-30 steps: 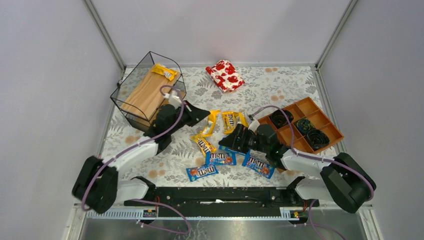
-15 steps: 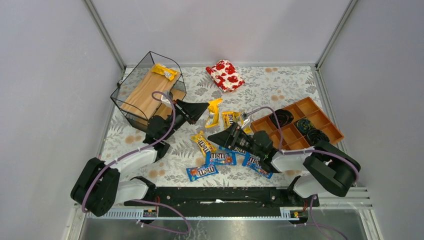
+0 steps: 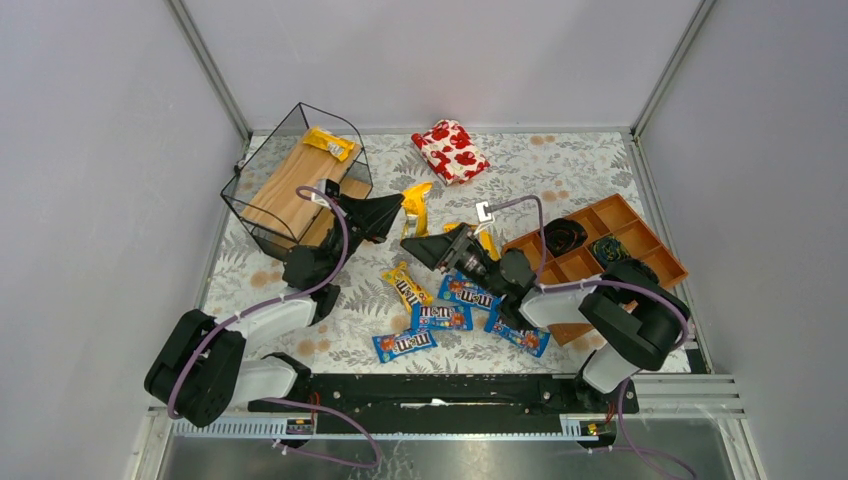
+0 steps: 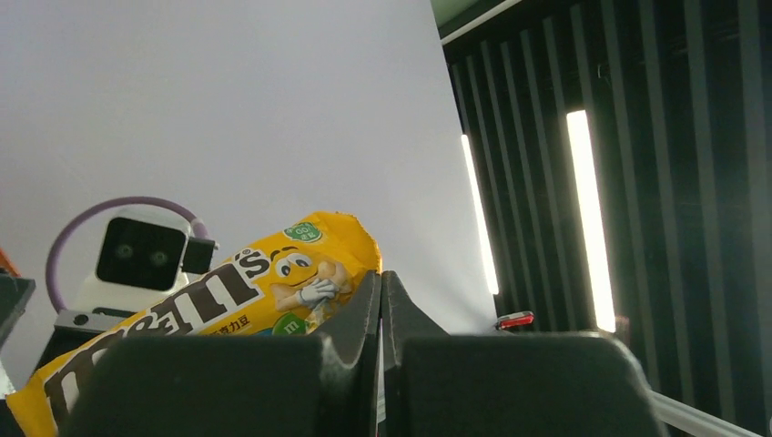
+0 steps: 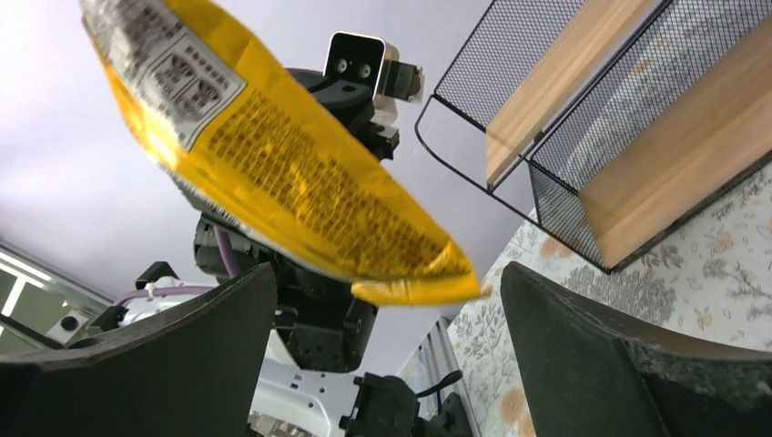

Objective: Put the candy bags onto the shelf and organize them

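Top external view: my left gripper [image 3: 397, 214] is clamped tight on one yellow M&M's bag [image 3: 415, 203], held up off the table [image 3: 560, 170] just right of the shelf [image 3: 285, 190]. Left wrist cam agrees: left fingers [image 4: 337, 364] are pinched together w/ the bag's edge between them, and the rest of the packet sticks out to the left.

My right gripper [image 3: 412, 246] sits just beside and below that bag, jaws spread as wide as they go, nothing in them. On the right wrist cam the bag's bottom corner hangs btw my two right fingers [image 5: 182, 355]. Can't tell if it touches either one tbh.

Rest of the candy:
- a second yellow bag [image 3: 328, 143] lies on the shelf's top board, far end
- a third yellow bag [image 3: 405, 285] is flat on the table near the middle
- a fourth yellow bag [image 3: 483, 238] is partly hidden behind my right arm
- four blue bags [image 3: 441, 317] sit in a loose cluster on the near side of the table, by the right arm

Also a floral pouch [image 3: 450, 150] at the far edge, and an orange tray [image 3: 612, 213] on the right w/ dark stuff in some compartments.
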